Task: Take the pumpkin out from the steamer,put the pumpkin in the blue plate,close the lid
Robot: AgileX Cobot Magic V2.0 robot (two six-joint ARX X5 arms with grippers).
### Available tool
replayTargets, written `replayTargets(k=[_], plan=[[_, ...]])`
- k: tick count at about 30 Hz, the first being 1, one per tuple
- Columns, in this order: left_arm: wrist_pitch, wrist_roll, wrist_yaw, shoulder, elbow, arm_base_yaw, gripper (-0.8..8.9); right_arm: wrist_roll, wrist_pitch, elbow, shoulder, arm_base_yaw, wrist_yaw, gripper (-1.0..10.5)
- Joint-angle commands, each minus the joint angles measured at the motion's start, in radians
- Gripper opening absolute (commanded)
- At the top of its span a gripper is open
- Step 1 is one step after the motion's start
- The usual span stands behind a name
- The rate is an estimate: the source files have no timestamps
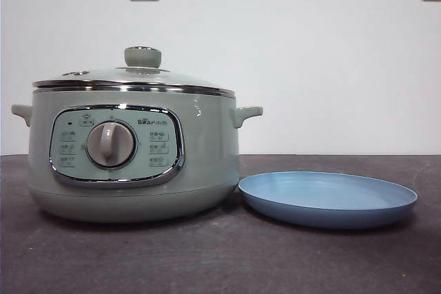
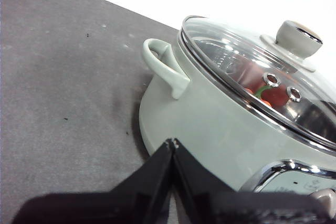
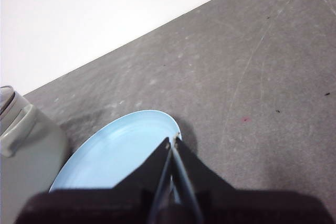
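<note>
Two hands wait above a dark grey worktop (image 1: 207, 259), neither holding anything. Taking the steamer (image 1: 131, 156) as the landmark: it stands on the worktop with its chrome-rimmed control panel and grey dial facing the front camera, a handle jutting from each side. The lid (image 1: 134, 77) sits closed on the steamer's rim, its pale green knob upright at the centre. Through the glass, the left wrist view shows the pumpkin (image 2: 273, 95) inside the steamer, orange-red with a bit of green stem, partly hidden behind the lid's two small steel-ringed vent holes and reflections. The blue plate (image 1: 327, 197) lies flat on the worktop just beside the steamer, on the side of the handle seen at the right of the front view; whether its rim touches the steamer's base cannot be told. Nothing lies on the plate. The left hand (image 2: 172, 142) hangs off the steamer's side, near one handle, its two black jaws pressed together at the tips. The right hand (image 3: 171, 142) hovers near the blue plate, its jaws likewise closed tip to tip. Behind the steamer rises a plain white wall (image 1: 310, 60) with two sockets.
</note>
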Motion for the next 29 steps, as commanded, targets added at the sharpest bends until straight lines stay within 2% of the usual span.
replayTargets(k=[1,7,12,19,24,29], plan=[[0.008,-0.007,0.005,-0.001,-0.016,0.002,-0.04,0.012,-0.005,-0.009,0.000,0.000,0.002,0.0],[0.007,-0.010,0.056,-0.001,0.006,0.002,-0.08,0.050,-0.011,0.010,0.000,0.000,-0.029,0.0],[-0.066,-0.010,0.043,0.002,0.079,0.002,-0.08,0.101,-0.023,0.071,0.014,0.000,-0.030,-0.1],[-0.153,-0.010,0.022,0.003,0.217,0.002,-0.08,0.101,-0.086,0.233,0.099,0.000,-0.031,-0.1],[-0.181,-0.010,0.023,0.030,0.322,0.002,-0.08,0.077,-0.103,0.370,0.181,0.000,-0.030,-0.1],[-0.216,0.010,0.030,0.148,0.457,0.002,-0.08,-0.004,-0.121,0.510,0.267,0.000,-0.032,-0.1]])
